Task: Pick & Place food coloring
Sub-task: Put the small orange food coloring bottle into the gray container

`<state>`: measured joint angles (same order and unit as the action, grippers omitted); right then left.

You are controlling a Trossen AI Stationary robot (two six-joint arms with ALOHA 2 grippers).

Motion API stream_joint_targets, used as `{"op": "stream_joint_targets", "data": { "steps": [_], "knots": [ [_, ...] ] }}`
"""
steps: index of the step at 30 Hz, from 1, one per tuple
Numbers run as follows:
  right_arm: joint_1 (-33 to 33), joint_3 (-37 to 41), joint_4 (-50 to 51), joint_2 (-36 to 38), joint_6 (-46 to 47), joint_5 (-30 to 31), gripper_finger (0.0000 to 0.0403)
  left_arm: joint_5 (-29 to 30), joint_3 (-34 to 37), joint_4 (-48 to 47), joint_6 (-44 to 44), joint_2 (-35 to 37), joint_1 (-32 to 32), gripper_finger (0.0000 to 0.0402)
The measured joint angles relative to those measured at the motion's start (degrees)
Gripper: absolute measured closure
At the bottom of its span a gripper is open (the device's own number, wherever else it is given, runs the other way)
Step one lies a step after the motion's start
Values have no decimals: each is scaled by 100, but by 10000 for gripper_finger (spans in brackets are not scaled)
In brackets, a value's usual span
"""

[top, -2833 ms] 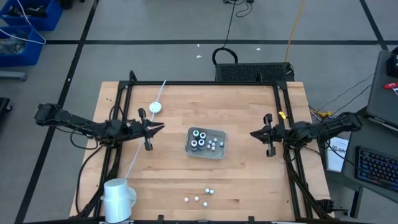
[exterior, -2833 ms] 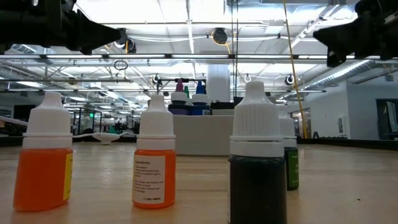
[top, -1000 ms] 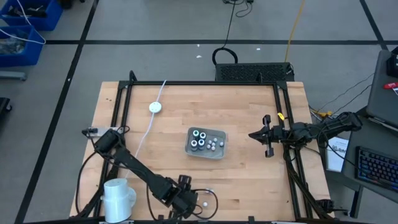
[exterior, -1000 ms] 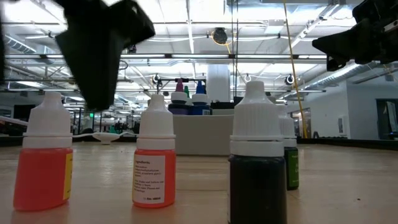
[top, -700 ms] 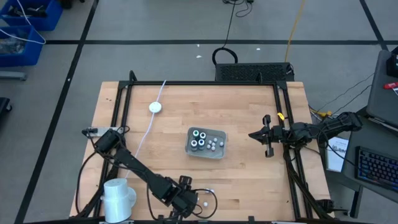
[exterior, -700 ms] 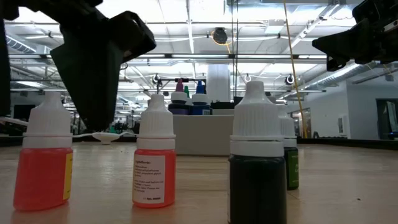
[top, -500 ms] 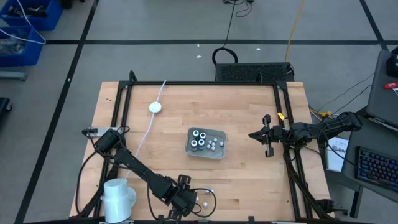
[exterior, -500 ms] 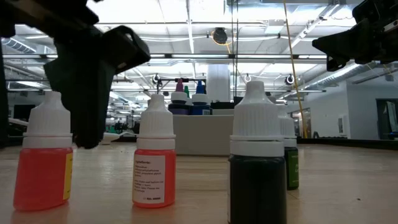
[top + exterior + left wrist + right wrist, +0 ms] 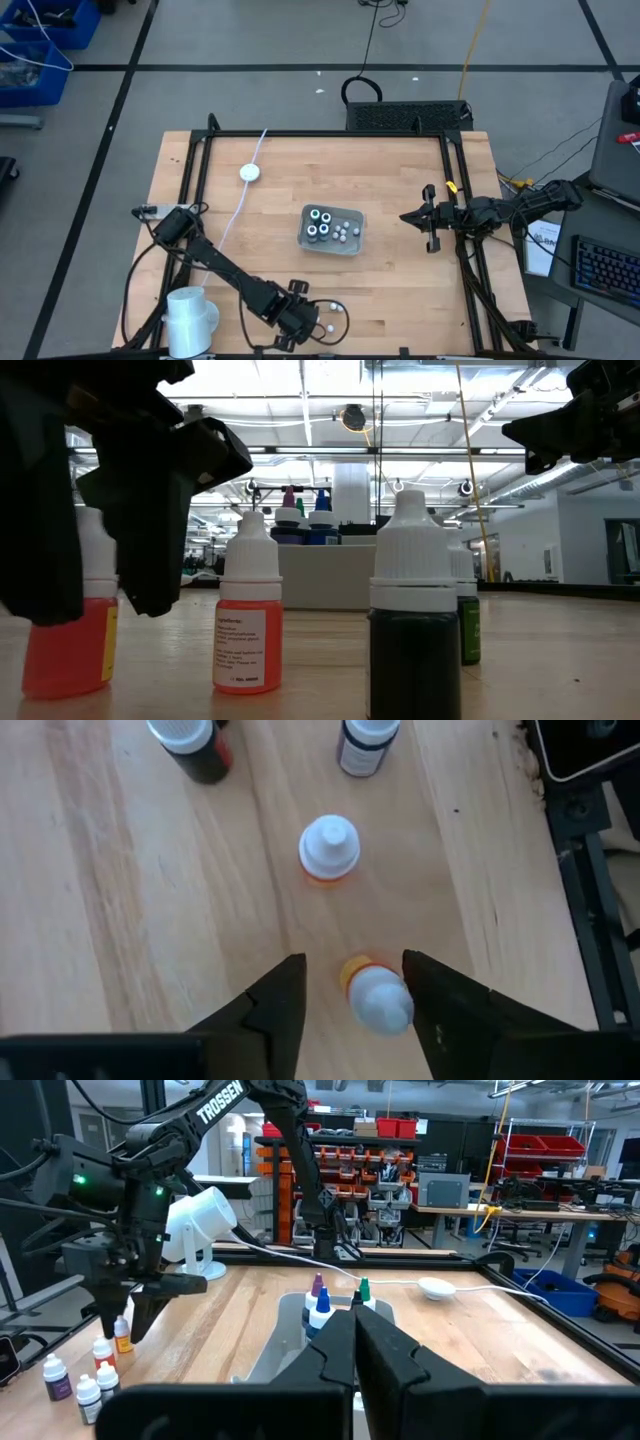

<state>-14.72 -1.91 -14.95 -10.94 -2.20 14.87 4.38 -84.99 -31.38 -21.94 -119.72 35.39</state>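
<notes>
Five small food coloring bottles with white caps stand near the table's front edge. In the low view I see a red-orange one (image 9: 72, 645), an orange one (image 9: 247, 630), a dark one (image 9: 413, 640) and a green one (image 9: 468, 622) behind it. My left gripper (image 9: 352, 1005) (image 9: 302, 322) points steeply down, open, with one finger on each side of the upright red-orange bottle (image 9: 368, 988). My right gripper (image 9: 405, 215) waits shut at the table's right side, touching nothing. My left gripper straddles the red-orange bottle from above. One finger (image 9: 432, 1005) stands right beside the bottle's white cap (image 9: 385, 1005), and I cannot tell whether it touches. A clear gap shows between the other finger (image 9: 285, 1005) and the bottle, which stands on the table.
A grey tray (image 9: 346, 249) holding several bottles sits at the table's middle. A white round puck (image 9: 249, 172) with a white cable lies at the far left. A white cylinder (image 9: 190, 318) stands at the near left corner. Black frame rails (image 9: 200, 180) run along the table's sides.
My left gripper has come down over the red-orange bottle, so that both fingers now flank it in the low view where at first neither did. The bottles have stayed in place.
</notes>
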Motion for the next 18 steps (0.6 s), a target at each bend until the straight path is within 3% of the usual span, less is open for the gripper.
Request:
{"op": "stream_joint_targets", "data": {
  "steps": [12, 18],
  "knots": [
    [-1, 0, 1, 0, 4, 0, 403, -219, -2, -8, 108, 4, -6, 331],
    [-2, -1, -3, 0, 7, 0, 403, -585, 4, -668, 787, 257, -4, 332]
  ]
}}
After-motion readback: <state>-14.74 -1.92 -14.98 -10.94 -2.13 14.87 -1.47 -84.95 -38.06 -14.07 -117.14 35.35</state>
